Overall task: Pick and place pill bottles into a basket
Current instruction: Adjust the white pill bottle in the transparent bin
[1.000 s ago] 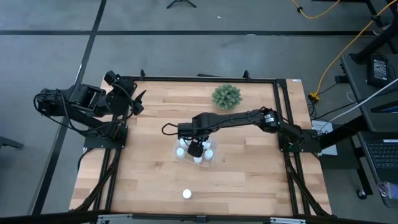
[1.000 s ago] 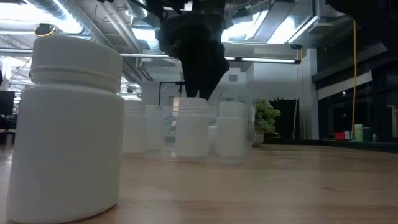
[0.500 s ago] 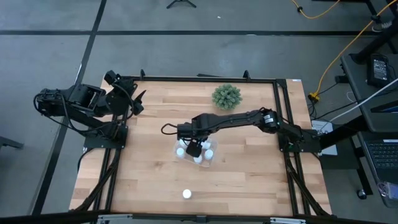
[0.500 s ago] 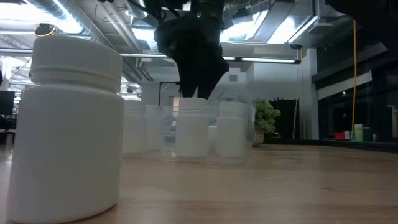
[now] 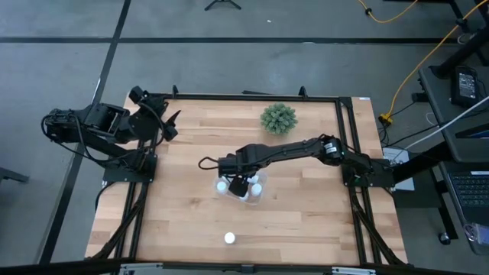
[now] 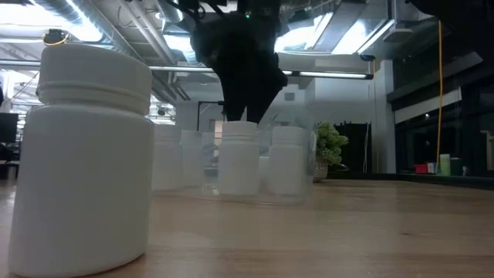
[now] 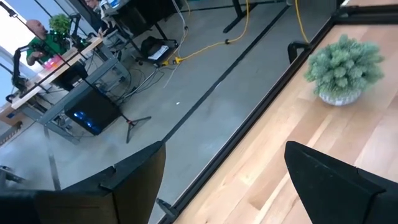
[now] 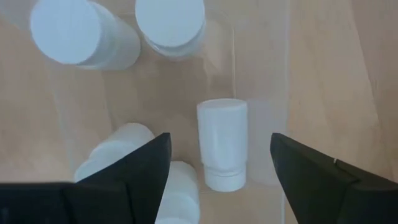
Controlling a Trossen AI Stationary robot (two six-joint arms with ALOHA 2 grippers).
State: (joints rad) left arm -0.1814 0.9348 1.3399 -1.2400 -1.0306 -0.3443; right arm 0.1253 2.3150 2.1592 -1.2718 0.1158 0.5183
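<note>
My right gripper (image 5: 239, 184) hangs open over the clear basket (image 5: 258, 200) at the table's middle, fingers pointing down. In the right wrist view a white pill bottle (image 8: 222, 144) lies on its side on the basket floor, between the fingers of the gripper (image 8: 221, 142) and apart from both. Two bottles (image 8: 68, 31) (image 8: 170, 22) stand upright in the basket, and more (image 8: 118, 146) lie or stand beside them. One bottle (image 5: 229, 238) stands alone near the table's near edge and looms large in the low view (image 6: 85, 154). My left gripper (image 5: 170, 126) waits open at the far left.
A green spiky plant (image 5: 278, 118) stands near the table's far edge, behind the basket; it also shows in the left wrist view (image 7: 342, 65). In the low view the basket's bottles (image 6: 239, 158) stand under the dark right gripper (image 6: 239, 73). Bare wood lies around the basket.
My right gripper has shifted slightly toward the table's near edge above the basket, staying open. The bottles keep their places.
</note>
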